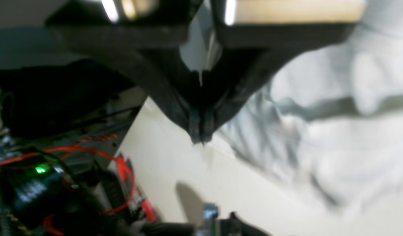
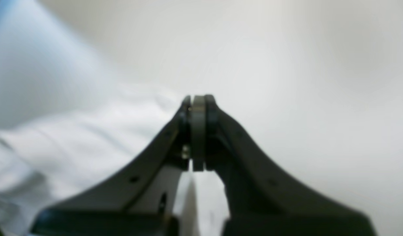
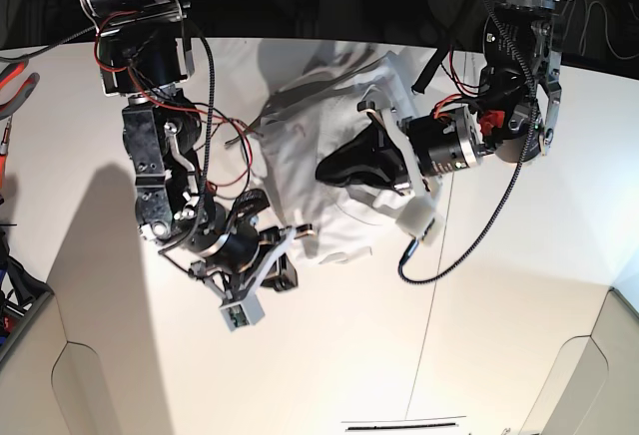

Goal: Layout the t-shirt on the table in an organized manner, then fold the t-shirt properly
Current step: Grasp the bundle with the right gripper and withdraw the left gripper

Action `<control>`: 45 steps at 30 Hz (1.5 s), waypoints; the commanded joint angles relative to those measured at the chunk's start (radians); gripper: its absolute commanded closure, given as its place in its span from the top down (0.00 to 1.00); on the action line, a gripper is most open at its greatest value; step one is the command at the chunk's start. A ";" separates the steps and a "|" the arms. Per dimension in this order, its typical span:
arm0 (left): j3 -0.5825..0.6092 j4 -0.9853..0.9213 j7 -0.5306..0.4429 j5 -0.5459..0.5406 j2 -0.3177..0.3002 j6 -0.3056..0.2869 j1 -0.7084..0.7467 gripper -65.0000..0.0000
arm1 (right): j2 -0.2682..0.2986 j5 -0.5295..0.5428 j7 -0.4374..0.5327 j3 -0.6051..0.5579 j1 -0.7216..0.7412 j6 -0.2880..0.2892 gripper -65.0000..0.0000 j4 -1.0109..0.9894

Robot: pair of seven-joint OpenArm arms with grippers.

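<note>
The white t-shirt [image 3: 329, 126] lies bunched and wrinkled on the off-white table [image 3: 479, 295], toward its far side. My left gripper [image 3: 327, 171] reaches in from the right over the shirt's middle, shut, with nothing between its black fingers [image 1: 191, 124]. In the left wrist view, the t-shirt [image 1: 336, 131] lies in folds to the right of the left gripper [image 1: 201, 139]. My right gripper [image 3: 300, 229] is shut at the shirt's near-left edge. Blurred cloth [image 2: 73, 141] runs up to the closed right gripper [image 2: 198, 98].
A thin dark seam [image 3: 424, 335] crosses the table on the right. Rounded cut-outs [image 3: 90, 375] mark the near edge. Red and black cables [image 1: 90, 154] and electronics sit beyond the table's edge, and a cable loop [image 3: 479, 235] hangs under the left arm.
</note>
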 commanded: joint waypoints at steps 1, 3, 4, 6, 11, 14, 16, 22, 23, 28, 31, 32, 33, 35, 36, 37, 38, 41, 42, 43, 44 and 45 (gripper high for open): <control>-0.002 0.042 -0.020 -0.023 -0.003 -0.011 -0.014 0.00 | -0.009 0.034 0.006 0.000 0.021 0.029 0.00 0.032; -0.002 0.077 -0.021 0.004 -0.003 -0.011 -0.017 0.00 | -0.009 0.089 -0.008 0.000 0.021 0.069 0.00 0.051; -0.002 0.089 -0.021 0.023 -0.003 -0.011 -0.019 0.00 | -0.009 0.120 -0.016 0.000 0.021 0.092 0.00 0.051; -0.003 0.098 -0.026 0.064 -0.003 -0.011 -0.020 0.00 | -0.012 0.166 -0.045 -0.001 0.018 0.113 0.00 0.051; -0.078 0.098 -0.037 0.133 -0.003 -0.011 -0.019 0.00 | -0.016 0.216 -0.123 -0.003 -0.007 0.122 0.00 0.051; -0.183 0.098 -0.058 0.150 -0.003 -0.011 -0.019 0.00 | -0.016 0.259 -0.182 -0.003 -0.036 0.124 0.00 0.051; -0.264 0.098 -0.071 0.159 -0.003 -0.011 -0.018 0.00 | -0.017 0.278 -0.184 -0.003 -0.067 0.141 0.00 0.051; -0.449 0.098 -0.073 0.155 -0.006 -0.011 -0.016 0.00 | -0.016 0.285 -0.180 -0.003 -0.121 0.167 0.00 0.051; -0.463 0.098 -0.073 0.154 -0.011 -0.011 -0.015 0.00 | -0.016 0.285 -0.177 -0.003 -0.120 0.174 0.00 0.051; -0.479 0.097 -0.072 0.156 -0.034 -0.011 -0.010 0.00 | -0.012 0.240 -0.175 -0.020 -0.099 0.185 0.00 0.082; -0.479 0.097 -0.072 0.156 -0.036 -0.011 -0.010 0.00 | 0.008 0.166 -0.184 -0.092 -0.088 0.185 0.00 0.133; -0.479 0.097 -0.073 0.156 -0.036 -0.011 -0.010 0.00 | 0.021 0.138 -0.190 -0.132 -0.083 0.185 0.00 0.153; -0.479 0.097 -0.072 0.156 -0.036 -0.011 -0.010 0.00 | 0.036 0.112 -0.198 -0.179 -0.077 0.185 0.00 0.174; -0.479 0.097 -0.073 0.160 -0.037 -0.011 -0.010 0.00 | 0.072 0.042 -0.207 -0.282 -0.061 0.185 0.00 0.213; -0.479 0.097 -0.073 0.163 -0.036 -0.011 -0.010 0.00 | 0.091 0.005 -0.212 -0.332 -0.052 0.185 0.00 0.230; -0.479 0.097 -0.073 0.168 -0.037 -0.011 -0.010 0.00 | 0.108 -0.027 -0.221 -0.380 -0.042 0.184 0.00 0.242; -0.479 0.097 -0.072 0.171 -0.037 -0.011 -0.010 0.00 | 0.125 -0.052 -0.228 -0.423 -0.029 0.184 0.00 0.250; -0.479 0.096 -0.071 0.171 -0.037 -0.011 -0.010 0.00 | 0.156 -0.097 -0.230 -0.512 -0.002 0.183 0.00 0.254; -0.479 0.095 -0.070 0.171 -0.037 -0.011 -0.010 0.00 | 0.162 -0.097 -0.231 -0.528 0.006 0.183 0.00 0.253; -0.479 0.095 -0.069 0.171 -0.037 -0.011 -0.010 0.00 | 0.166 -0.096 -0.230 -0.539 0.012 0.183 0.00 0.253; -0.479 0.095 -0.069 0.171 -0.037 -0.011 -0.010 0.00 | 0.169 -0.096 -0.230 -0.546 0.018 0.184 0.00 0.253; -0.479 0.095 -0.069 0.171 -0.037 -0.011 -0.010 0.00 | 0.169 -0.096 -0.230 -0.549 0.023 0.184 0.00 0.253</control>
